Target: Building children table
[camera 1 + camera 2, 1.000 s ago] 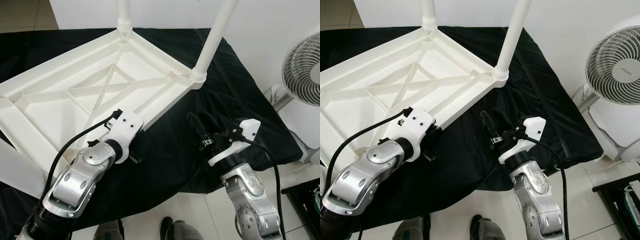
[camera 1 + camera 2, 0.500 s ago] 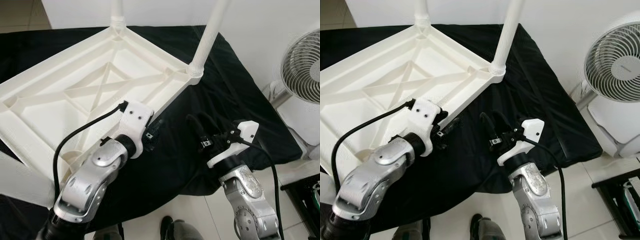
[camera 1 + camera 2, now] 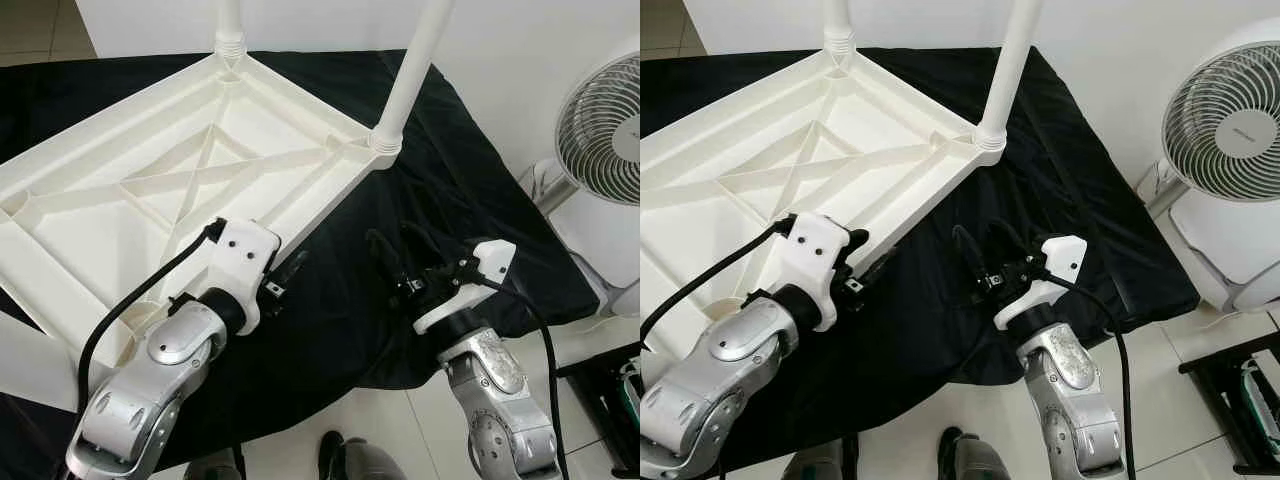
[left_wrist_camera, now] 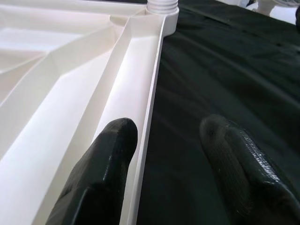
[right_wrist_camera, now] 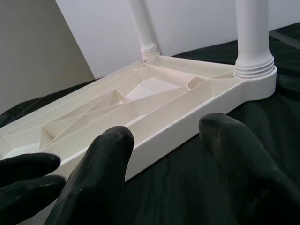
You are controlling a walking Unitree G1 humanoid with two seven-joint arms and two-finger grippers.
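Observation:
The white plastic tabletop (image 3: 120, 190) lies upside down on a black cloth (image 3: 480, 200), ribs facing up. One white leg (image 3: 412, 70) stands in its right corner socket and another leg (image 3: 230, 25) in the far corner. My left gripper (image 3: 283, 275) is open at the near-right rim. In the left wrist view the rim (image 4: 152, 108) runs between its fingers (image 4: 117, 140), one over the inside and one over the cloth. My right gripper (image 3: 395, 250) is open and holds nothing. It hovers over the cloth just right of that rim, pointing at it (image 5: 164, 136).
A white fan (image 3: 605, 110) stands on the floor to the right, past the cloth's edge. A dark rack (image 3: 610, 400) sits at the lower right. Dark shoes (image 3: 345, 460) show on the tiled floor below the table's front edge.
My left wrist has risen a little and turned, its fingers still at the near-right rim. The right gripper has barely moved. The view has shifted slightly.

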